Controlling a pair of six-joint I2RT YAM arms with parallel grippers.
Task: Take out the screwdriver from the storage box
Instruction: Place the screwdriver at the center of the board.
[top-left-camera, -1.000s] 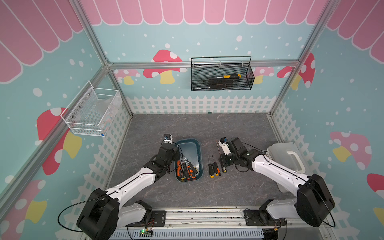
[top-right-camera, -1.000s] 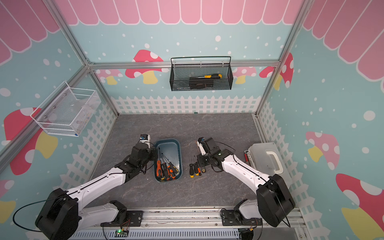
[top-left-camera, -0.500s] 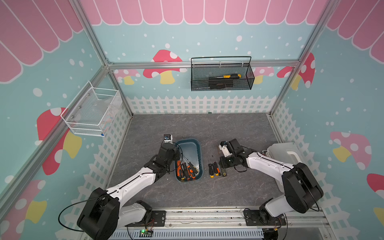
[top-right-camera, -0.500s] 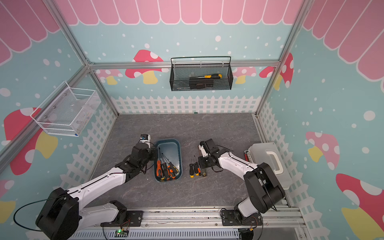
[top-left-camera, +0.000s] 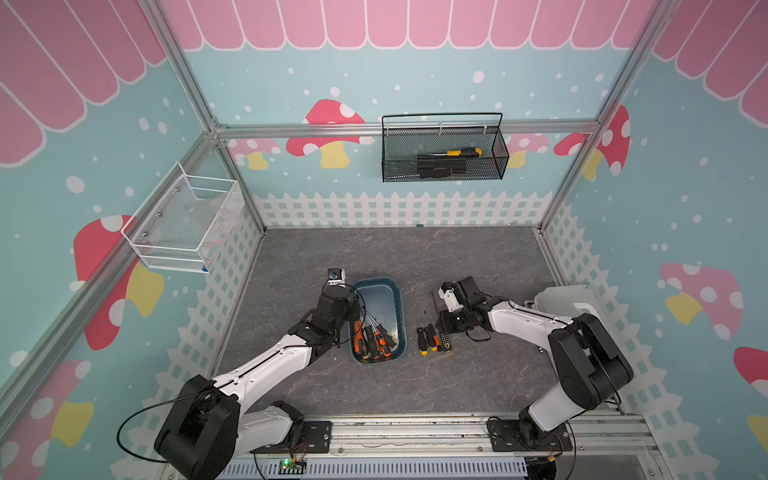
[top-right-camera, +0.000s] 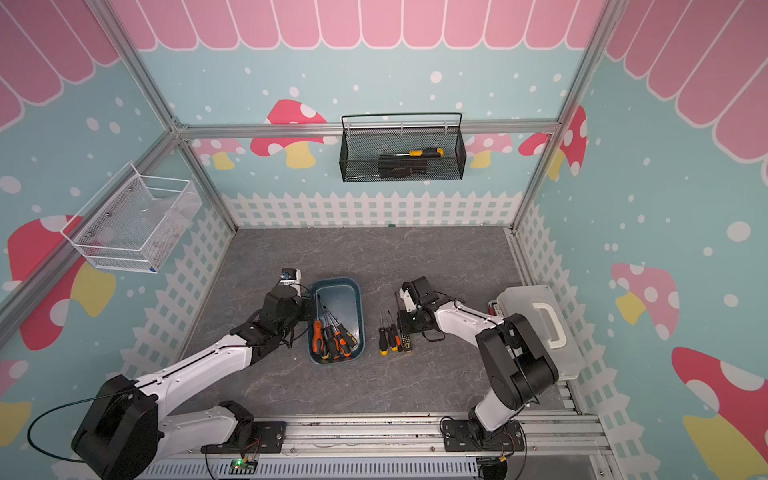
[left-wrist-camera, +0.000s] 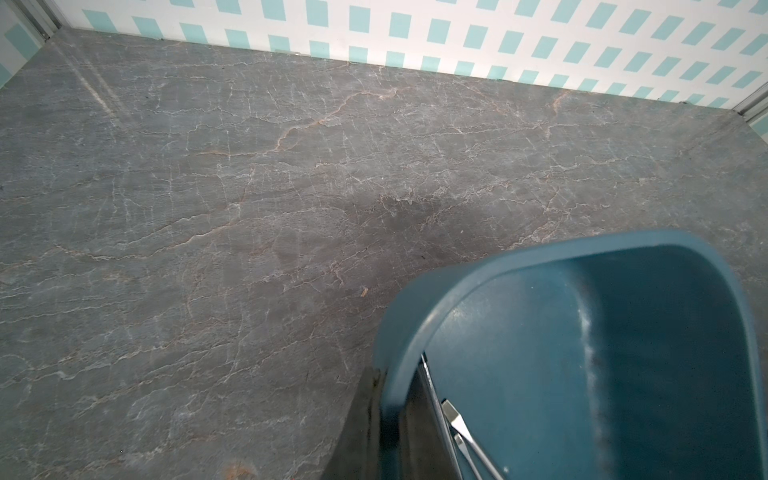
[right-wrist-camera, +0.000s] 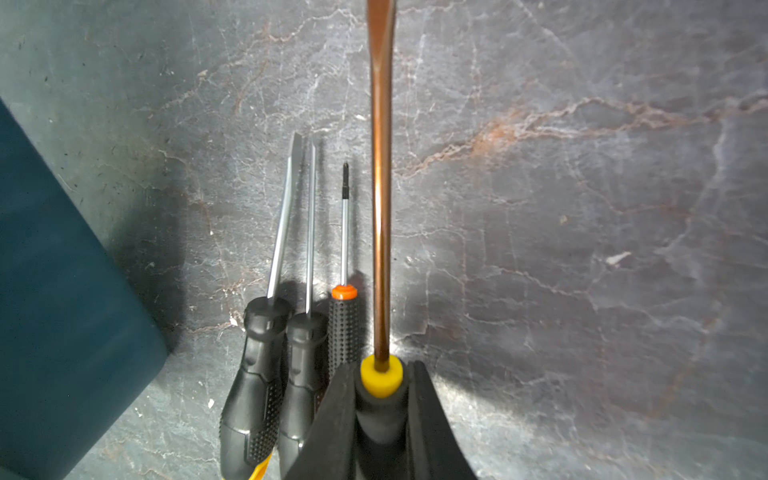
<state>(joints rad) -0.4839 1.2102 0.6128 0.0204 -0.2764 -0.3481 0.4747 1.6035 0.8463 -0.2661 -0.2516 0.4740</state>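
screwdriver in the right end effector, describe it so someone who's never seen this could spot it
Find the storage box on the grey table; a row of three screwdrivers lies beside it. Past that row, on the side away from the box, the right end effector grips a fourth screwdriver. Only it has a yellow collar and a thick copper-coloured shaft.

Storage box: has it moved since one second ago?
No. The box lies just as far from the back fence as a second ago, in both top views.
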